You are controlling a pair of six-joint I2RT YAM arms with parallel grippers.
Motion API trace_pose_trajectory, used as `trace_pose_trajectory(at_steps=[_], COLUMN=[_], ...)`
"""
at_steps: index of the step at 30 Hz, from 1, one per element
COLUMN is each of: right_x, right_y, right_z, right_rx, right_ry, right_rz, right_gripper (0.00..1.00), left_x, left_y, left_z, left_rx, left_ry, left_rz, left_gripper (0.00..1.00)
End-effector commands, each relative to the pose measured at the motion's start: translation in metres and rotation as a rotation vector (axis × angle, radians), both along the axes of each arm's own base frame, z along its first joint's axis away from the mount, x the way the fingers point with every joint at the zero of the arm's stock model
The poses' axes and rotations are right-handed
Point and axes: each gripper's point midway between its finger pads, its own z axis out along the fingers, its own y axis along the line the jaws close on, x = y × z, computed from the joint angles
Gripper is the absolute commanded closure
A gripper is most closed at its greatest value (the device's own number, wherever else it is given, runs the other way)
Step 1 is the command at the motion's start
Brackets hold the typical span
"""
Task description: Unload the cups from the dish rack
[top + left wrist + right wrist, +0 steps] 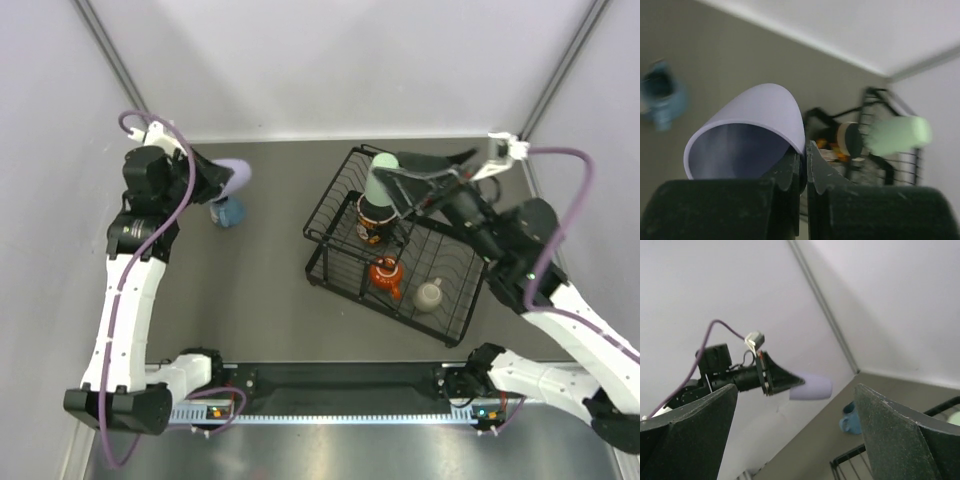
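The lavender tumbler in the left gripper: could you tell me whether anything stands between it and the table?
Only the blue mug: it stands on the table close to the spot beneath the lavender tumbler, which the left gripper pinches by the rim. Nothing else visible is in the way.

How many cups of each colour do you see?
Mint-green cup: 1
Lavender cup: 1
Blue cup: 1
Beige cup: 1
Red patterned cup: 1
Total: 5
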Motion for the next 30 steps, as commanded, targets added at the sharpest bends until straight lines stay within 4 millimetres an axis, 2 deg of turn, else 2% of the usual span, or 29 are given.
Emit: trace_pose_trajectory(at_steps=[1,2,4,6,7,10,12,13,16,21,25,30], right_x=[0.013,0.006,0.006,0.002,0.001,0.0,-0.002,-0.002,-0.005,-0.003,-0.003,-0.002], right_y=[-0.029,-0.04,-0.049,-0.056,-0.057,-0.058,-0.059,-0.06,-0.064,-0.066,-0.064,-0.062], right_z=[-0.036,-0.031,-0.039,-0.042,-0.041,-0.049,-0.049,-0.05,-0.049,-0.054,-0.058,-0.064], right_rx=[-0.14,-0.128,-0.145,-0.153,-0.152,-0.182,-0.188,-0.194,-0.202,-0.218,-0.218,-0.229], right_ry=[0.038,0.022,0.029,0.033,0.031,0.058,0.055,0.054,0.039,0.04,0.05,0.062], right_rz=[-0.19,-0.208,-0.244,-0.254,-0.255,-0.254,-0.253,-0.255,-0.26,-0.277,-0.266,-0.264], right_gripper=[0.0,0.0,0.0,0.0,0.0,0.0,0.0,0.0,0.0,0.0,0.0,0.0], left_x=[-0.001,0.0,0.004,0.01,0.015,0.023,0.028,0.029,0.034,0.046,0.054,0.051], left_y=[0.068,0.089,0.11,0.121,0.126,0.157,0.163,0.167,0.17,0.172,0.178,0.176], left_z=[-0.072,-0.082,-0.105,-0.117,-0.13,-0.163,-0.186,-0.203,-0.23,-0.254,-0.255,-0.266], left_rx=[0.291,0.354,0.402,0.412,0.41,0.381,0.359,0.349,0.349,0.357,0.37,0.373], left_ry=[0.254,0.289,0.362,0.389,0.423,0.504,0.547,0.594,0.665,0.735,0.749,0.779], left_rz=[0.262,0.358,0.415,0.417,0.422,0.481,0.472,0.467,0.441,0.411,0.418,0.407], left_gripper=[1.0,1.0,1.0,1.0,1.0,1.0,1.0,1.0,1.0,1.0,1.0,1.0])
